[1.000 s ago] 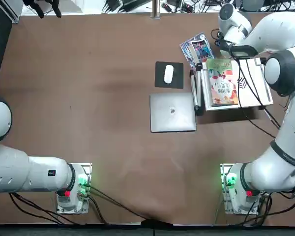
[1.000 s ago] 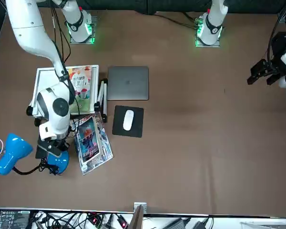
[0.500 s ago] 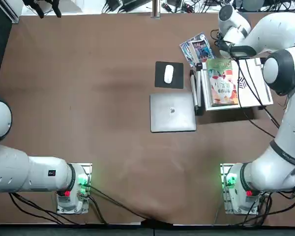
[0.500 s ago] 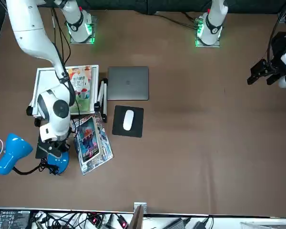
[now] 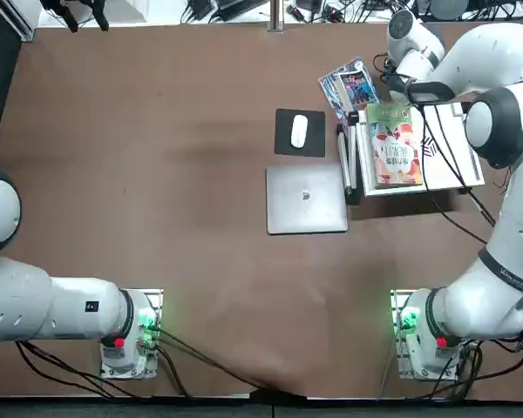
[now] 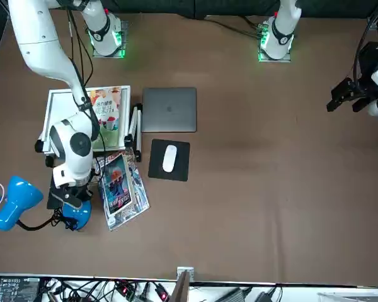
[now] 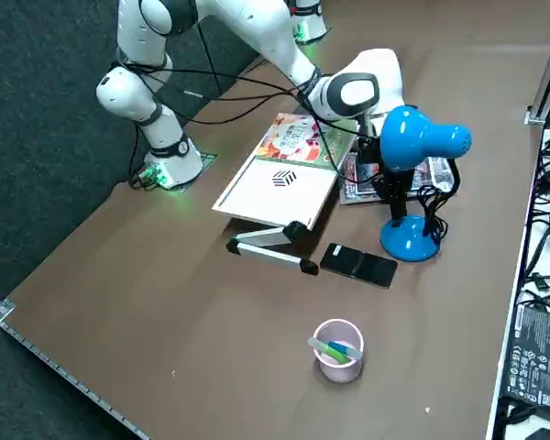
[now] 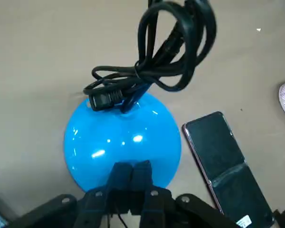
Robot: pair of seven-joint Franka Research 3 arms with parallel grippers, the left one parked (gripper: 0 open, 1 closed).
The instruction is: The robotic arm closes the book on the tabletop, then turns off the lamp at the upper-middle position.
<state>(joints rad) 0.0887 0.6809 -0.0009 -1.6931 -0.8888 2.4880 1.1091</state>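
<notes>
Currently, the right gripper (image 8: pixel 133 172) is closed, its fingers together with nothing visible between them, over the edge of the lamp's base; contact cannot be determined. The lamp (image 7: pixel 426 142) stands upright on the desk (image 7: pixel 247 367): glossy, round, bright blue base, black stem, tapered head of the same blue. A black cable (image 8: pixel 175 52) is coiled beside the stem. Whether the bulb is lit cannot be determined. Just beside the base lies a dark phone (image 8: pixel 223 161), a small white label at one end. Near the lamp, the magazines (image 6: pixel 121 189) lie flat, blue-printed and glossy. Beyond them, the book (image 5: pixel 396 150) lies closed on a white board (image 5: pixel 453 161), light green cover up, with a red-pink picture. The laptop (image 5: pixel 306 199), grey and shut, is farther off.
</notes>
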